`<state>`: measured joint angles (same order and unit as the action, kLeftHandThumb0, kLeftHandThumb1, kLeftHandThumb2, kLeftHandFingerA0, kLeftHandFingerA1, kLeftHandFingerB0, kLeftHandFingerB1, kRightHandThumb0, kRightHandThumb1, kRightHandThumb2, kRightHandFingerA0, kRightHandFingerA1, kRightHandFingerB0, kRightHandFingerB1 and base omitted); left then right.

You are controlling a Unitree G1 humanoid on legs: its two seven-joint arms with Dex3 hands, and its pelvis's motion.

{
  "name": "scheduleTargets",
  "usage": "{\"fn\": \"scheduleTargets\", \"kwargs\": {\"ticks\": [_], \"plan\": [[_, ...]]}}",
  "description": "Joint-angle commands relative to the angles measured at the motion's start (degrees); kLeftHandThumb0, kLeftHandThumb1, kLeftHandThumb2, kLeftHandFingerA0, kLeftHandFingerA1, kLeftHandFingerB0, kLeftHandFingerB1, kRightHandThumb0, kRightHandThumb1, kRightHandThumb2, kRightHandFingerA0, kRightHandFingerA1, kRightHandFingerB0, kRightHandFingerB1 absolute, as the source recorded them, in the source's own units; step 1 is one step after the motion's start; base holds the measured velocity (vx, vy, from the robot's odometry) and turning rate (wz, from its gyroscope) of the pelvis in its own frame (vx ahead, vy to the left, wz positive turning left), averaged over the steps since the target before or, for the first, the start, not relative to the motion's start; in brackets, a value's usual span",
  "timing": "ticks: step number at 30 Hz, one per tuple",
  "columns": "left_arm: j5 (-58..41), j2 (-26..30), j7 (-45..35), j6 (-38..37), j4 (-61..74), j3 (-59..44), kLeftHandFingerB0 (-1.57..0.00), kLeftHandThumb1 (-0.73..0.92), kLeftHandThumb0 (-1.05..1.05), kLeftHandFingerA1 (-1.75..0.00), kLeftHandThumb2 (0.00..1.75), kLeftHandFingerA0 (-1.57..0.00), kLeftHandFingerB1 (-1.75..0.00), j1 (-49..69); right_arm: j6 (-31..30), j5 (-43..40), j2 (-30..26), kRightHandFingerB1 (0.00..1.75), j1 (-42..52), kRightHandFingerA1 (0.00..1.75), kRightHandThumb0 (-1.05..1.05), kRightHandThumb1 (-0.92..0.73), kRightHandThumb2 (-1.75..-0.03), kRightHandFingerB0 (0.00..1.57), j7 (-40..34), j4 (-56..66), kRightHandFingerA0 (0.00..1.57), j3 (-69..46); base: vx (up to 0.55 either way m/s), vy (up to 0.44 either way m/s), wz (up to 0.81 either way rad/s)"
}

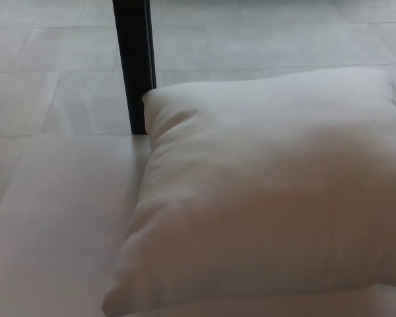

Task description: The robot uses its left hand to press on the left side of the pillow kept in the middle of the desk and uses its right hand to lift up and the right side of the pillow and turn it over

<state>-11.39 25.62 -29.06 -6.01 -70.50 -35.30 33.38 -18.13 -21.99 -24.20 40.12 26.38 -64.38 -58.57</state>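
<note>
A plump white pillow [270,191] lies flat on the pale desk [59,224], filling the middle and right of the head view. Its far left corner reaches toward the desk's back edge, and its near edge lies just above the bottom of the picture. Neither of my hands shows anywhere in the view, and nothing is touching the pillow.
A black upright post [134,63] stands just behind the desk's back edge, close to the pillow's far left corner. Beyond the desk is a light tiled floor [264,39]. A bare strip of desk lies to the left of the pillow.
</note>
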Motion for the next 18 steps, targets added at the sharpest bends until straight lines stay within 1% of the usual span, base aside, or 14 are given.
{"fn": "scheduleTargets", "kwargs": {"ticks": [1, 4, 5, 6, 7, 8, 9, 11, 12, 13, 14, 16, 17, 18], "plan": [[-13.62, 23.70, 11.00, 25.06, 32.34, -6.23, -0.39, 0.51, -0.90, -0.60, 0.77, -0.51, -0.52, -37.61, -1.52, -15.18, -29.38, 0.25, -40.95, 0.40, -1.00, -0.64, -1.10, 0.00, -16.52, 11.77, 0.05, -8.43, 0.00, 0.000, 0.00], [-13.51, 24.39, 14.06, 29.50, 35.65, -5.66, -0.36, 0.61, -0.95, -0.67, 0.59, -0.56, -0.63, -44.52, -1.67, -15.49, -29.39, 0.29, -48.00, 0.46, -1.05, -0.66, -1.08, 0.03, -14.73, 14.55, 0.02, -6.62, -0.02, 0.003, 0.02], [-13.84, 24.25, 14.34, 30.43, 36.85, -5.51, -0.40, 0.55, -1.05, -0.96, 0.58, -0.60, -0.96, -46.35, -1.74, -14.78, -28.76, 0.26, -50.11, 0.65, -1.05, -0.64, -1.11, 0.06, -13.83, 15.97, 0.03, -5.05, -0.07, 0.004, 0.06], [-15.19, 23.47, 15.44, 33.47, 42.06, -4.93, -0.57, 0.49, -1.05, -1.06, 0.60, -0.73, -1.08, -49.80, -2.73, -13.52, -26.89, 0.31, -53.81, 0.69, -1.05, -0.64, -1.08, 0.05, -12.01, 21.31, 0.12, -1.24, 0.00, 0.000, 0.00], [-16.02, 22.68, 16.42, 35.42, 46.04, -4.45, -0.57, 0.49, -1.05, -1.06, 0.60, -0.73, -1.08, -50.92, -3.59, -12.93, -25.62, 0.31, -55.11, 0.69, -1.05, -0.64, -1.08, 0.05, -11.52, 25.02, 0.12, 0.86, 0.00, 0.000, 0.00], [-16.24, 21.45, 17.97, 37.05, 49.73, -3.92, -0.62, 0.48, -1.05, -1.14, 0.61, -0.70, -1.10, -52.16, -5.83, -12.35, -24.60, 0.42, -56.52, 0.78, -1.05, -0.64, -1.08, 0.03, -12.91, 28.95, 0.25, 2.72, 0.00, 0.000, 0.00], [-16.86, 18.70, 21.67, 41.54, 59.45, -1.72, -0.40, 0.54, -1.05, -1.28, 0.62, -0.50, -1.26, -54.54, -8.63, -11.99, -22.19, 0.62, -58.13, 0.86, -1.05, -0.66, -1.07, 0.10, -12.42, 37.03, 0.41, 6.94, 0.00, 0.000, 0.00], [-16.01, 17.87, 21.92, 42.68, 60.66, -1.82, -0.40, 0.54, -1.05, -1.28, 0.62, -0.50, -1.26, -55.28, -9.07, -11.35, -21.67, 0.62, -58.63, 0.86, -1.05, -0.66, -1.07, 0.10, -12.33, 37.87, 0.41, 7.08, 0.00, 0.000, 0.00], [-15.82, 15.71, 23.53, 45.74, 65.96, 0.41, -0.08, 0.55, -0.91, -0.69, 0.94, -0.19, -0.63, -57.76, -8.22, -9.98, -19.46, 0.72, -60.54, 0.90, -0.99, -0.60, -1.06, 0.21, -10.19, 41.24, 0.46, 10.97, 0.00, 0.000, 0.00], [-15.04, 15.01, 23.33, 46.82, 67.91, 1.77, -0.03, 0.62, -0.86, -0.59, 1.04, -0.10, -0.41, -58.90, -9.07, -10.20, -18.04, 0.73, -61.27, 0.91, -1.01, -0.78, -0.64, 0.25, -10.54, 43.86, 0.46, 12.06, 0.00, 0.000, 0.00], [-13.99, 14.04, 23.57, 47.85, 69.48, 3.15, -0.02, 0.88, -0.74, -0.46, 0.69, -0.07, -0.16, -60.47, -9.86, -10.24, -16.42, 0.57, -62.13, 0.72, -1.03, -0.77, -0.64, 0.14, -11.29, 46.73, 0.20, 13.39, 0.00, 0.000, 0.00], [-12.33, 12.54, 24.05, 49.57, 71.34, 4.21, -0.02, 0.88, -0.74, -0.46, 0.69, -0.07, -0.16, -62.54, -10.73, -9.79, -14.57, 0.57, -63.23, 0.72, -1.03, -0.77, -0.64, 0.14, -12.08, 49.81, 0.20, 14.80, 0.02, -0.001, 0.04], [-12.33, 10.89, 25.07, 50.54, 71.31, 4.71, -0.03, 0.67, -0.79, -0.50, 1.06, 0.00, -0.26, -64.98, -11.47, -9.16, -12.46, 0.38, -64.67, 0.58, -0.96, -0.84, -0.66, 0.04, -12.72, 52.68, 0.09, 17.34, 0.00, 0.000, 0.00], [-12.43, 9.98, 25.51, 51.64, 71.84, 4.78, -0.01, 0.65, -0.72, -0.50, 1.04, 0.00, -0.29, -66.41, -12.58, -8.89, -11.22, 0.31, -66.11, 0.50, -0.96, -0.85, -0.66, 0.03, -13.82, 53.71, 0.07, 18.32, 0.00, 0.000, 0.00]]}}
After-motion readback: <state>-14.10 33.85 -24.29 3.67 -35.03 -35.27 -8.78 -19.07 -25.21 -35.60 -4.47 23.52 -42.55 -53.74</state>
